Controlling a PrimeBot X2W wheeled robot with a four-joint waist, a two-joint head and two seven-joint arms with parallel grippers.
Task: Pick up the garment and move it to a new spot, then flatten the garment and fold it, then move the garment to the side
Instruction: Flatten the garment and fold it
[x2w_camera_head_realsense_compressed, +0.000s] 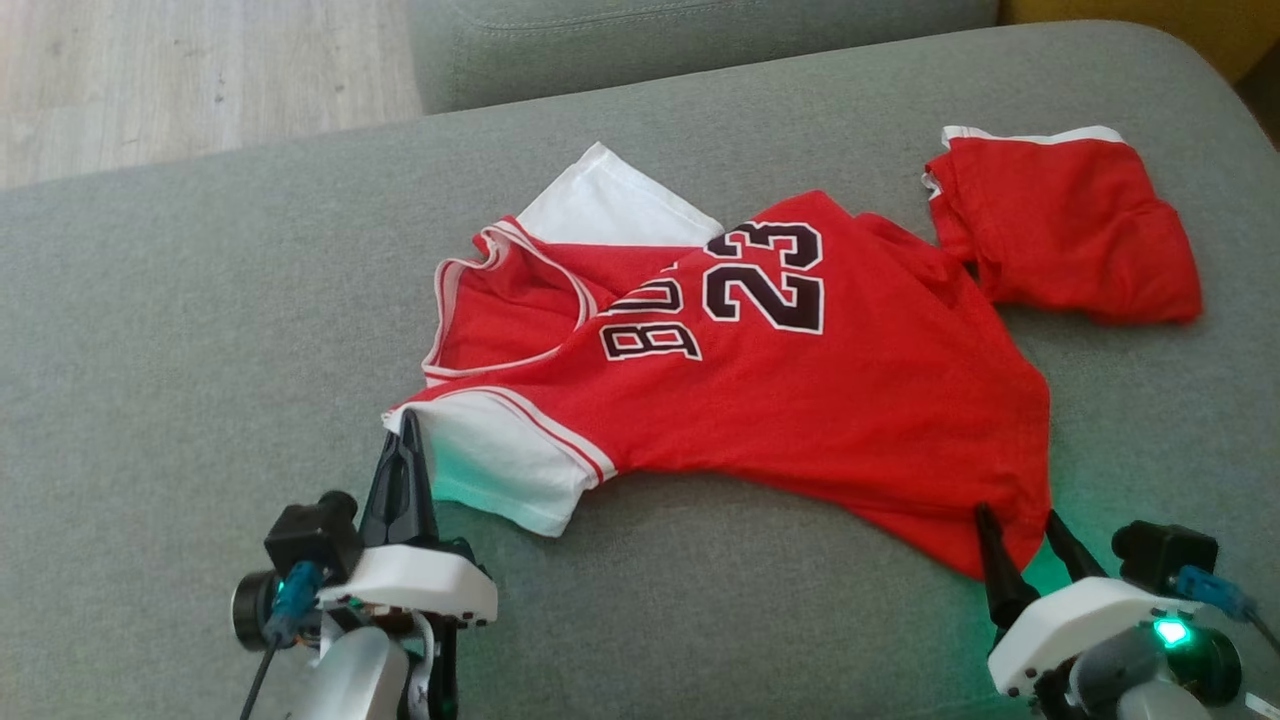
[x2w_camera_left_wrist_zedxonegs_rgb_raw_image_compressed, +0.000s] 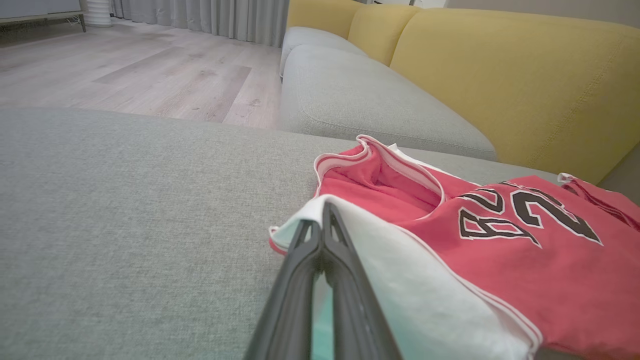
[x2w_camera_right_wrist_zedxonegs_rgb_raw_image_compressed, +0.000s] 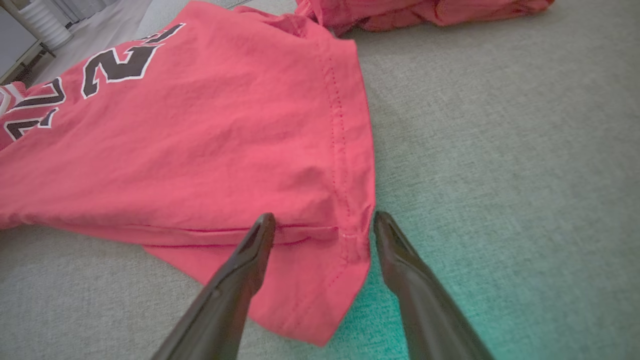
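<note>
From the head view, a red jersey (x2w_camera_head_realsense_compressed: 800, 400) lies spread on the grey sofa cushion (x2w_camera_head_realsense_compressed: 150, 350), with red shorts (x2w_camera_head_realsense_compressed: 1070, 230) at its far right. The left gripper (x2w_camera_head_realsense_compressed: 408, 425), jaws closed, touches the white sleeve (x2w_camera_head_realsense_compressed: 500, 470). The right gripper (x2w_camera_head_realsense_compressed: 1018, 520) stands open at the hem corner.

From the left wrist view, the closed fingers (x2w_camera_left_wrist_zedxonegs_rgb_raw_image_compressed: 305, 280) meet the sleeve's edge. I cannot tell whether cloth is pinched.

From the right wrist view, the spread fingers (x2w_camera_right_wrist_zedxonegs_rgb_raw_image_compressed: 240, 270) straddle the jersey's hem corner.

The jersey (x2w_camera_head_realsense_compressed: 800, 400) is red with white sleeves (black, white-edged lettering), the cushion (x2w_camera_head_realsense_compressed: 150, 350) grey.
</note>
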